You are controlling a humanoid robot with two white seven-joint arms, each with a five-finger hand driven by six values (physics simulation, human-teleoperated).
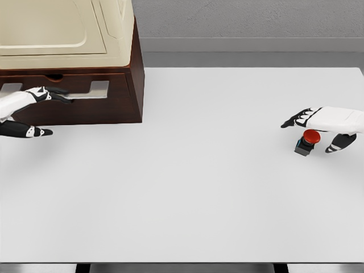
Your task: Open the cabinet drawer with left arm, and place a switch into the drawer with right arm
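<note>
A dark brown cabinet [128, 68] with a cream top stands at the table's back left. Its drawer front [74, 96] carries a grey protruding handle [94, 91]. My left hand [42, 111] reaches the drawer front from the left, its fingers stretched along the handle and its thumb held lower and apart. The switch [307, 142] is a red push button on a small dark base, standing at the right of the table. My right hand [318, 133] hovers over it, fingers spread past it on the far side, thumb on the near right, not closed around it.
The white table [187, 187] stretches wide between the cabinet and the switch. A grey wall runs behind the table's far edge.
</note>
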